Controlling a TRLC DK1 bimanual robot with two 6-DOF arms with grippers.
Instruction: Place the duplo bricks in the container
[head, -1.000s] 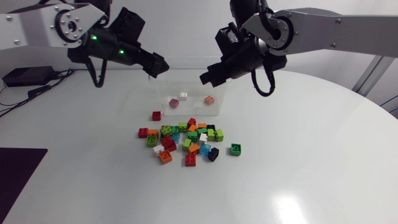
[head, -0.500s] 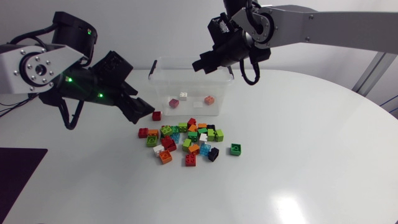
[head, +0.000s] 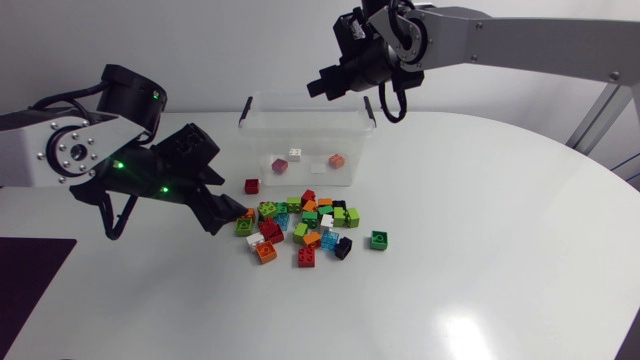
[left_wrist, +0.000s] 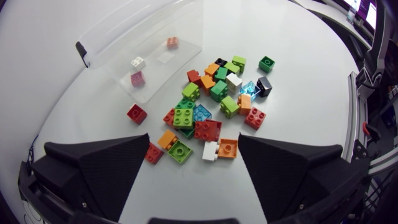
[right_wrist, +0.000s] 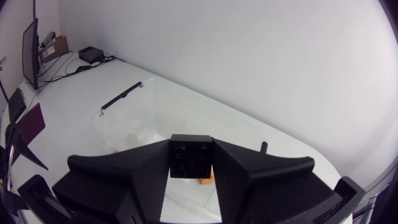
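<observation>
A heap of coloured bricks (head: 300, 225) lies on the white counter (head: 480, 260). A lone green brick (head: 379, 239) sits just off the heap's right side, and a lone red brick (head: 252, 186) lies between the heap and the container. The left arm's fingers (left_wrist: 93, 168) hang spread wide apart, gripping nothing, low over the heap's left edge. Several of the heap's outer bricks rest on the counter in the gap between them. Beyond the heap stands the clear container (head: 245, 115), with a pink brick (head: 280, 164), a white brick (head: 295, 154) and an orange brick (head: 336, 159) on its floor. Farthest back, the right arm's fingers (right_wrist: 124, 180) are clamped on a black brick (right_wrist: 191, 157), held above the container's far side.
</observation>
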